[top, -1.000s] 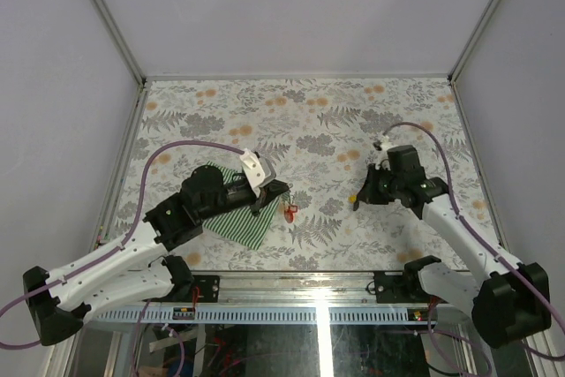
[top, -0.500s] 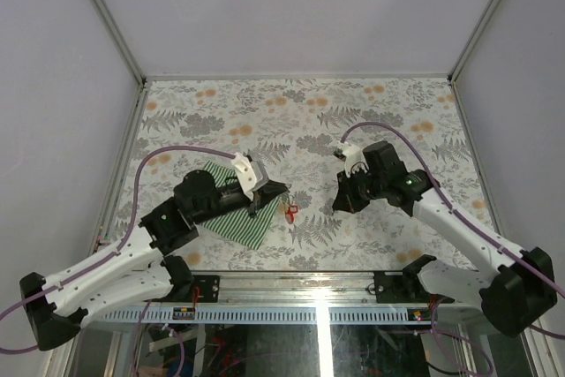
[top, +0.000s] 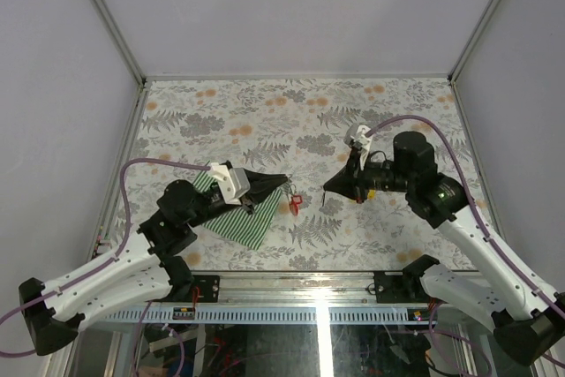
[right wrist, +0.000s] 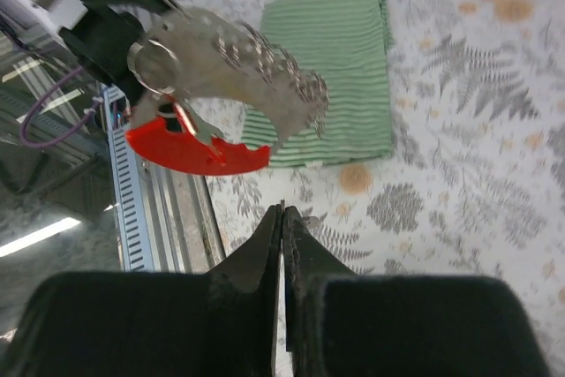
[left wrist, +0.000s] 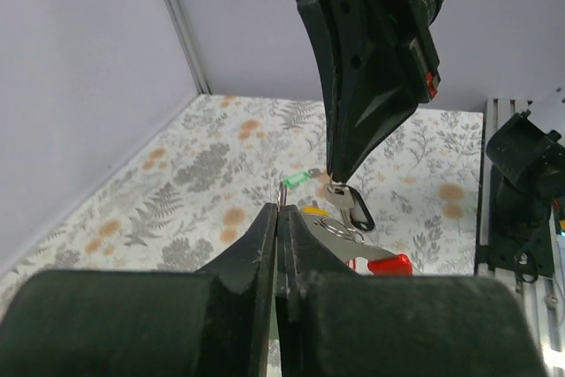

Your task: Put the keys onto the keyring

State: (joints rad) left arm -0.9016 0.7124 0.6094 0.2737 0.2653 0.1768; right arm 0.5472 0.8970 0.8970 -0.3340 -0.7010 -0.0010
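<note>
L gripper: jaws closed tight, no gap between the fingers. In the L wrist view a thin grey wire loop sticks up right at the tips, so it looks pinched on the keyring.
R gripper: closed too, fingers pressed together. R wrist view shows a small grey bit at the tips. From the L wrist view its tip sits right above a small silver key, but can't tell if it touches or holds it.
Grippers, relation: tips point at each other over the table, near but apart, w/ the keyring bunch between them.
Keyring, place: at the L gripper's tip, just right of the striped cloth, lower-middle of the table in the top view.
Red tag: curved, bright red, low and right of the L fingers. In the R wrist view it runs along a silvery curved piece.
Keys: tiny, bunched just past the L fingertips.
Green tag: next to the wire loop.
Yellow piece: a bit below the green tag.
Dark-headed key: under the R gripper's tip.
Keys on ring?: can't tell, too small and bunched.
Cloth: green/white stripes, folded, flat on the table, partly under the L arm.
Table: grey-and-orange floral cover.
</note>
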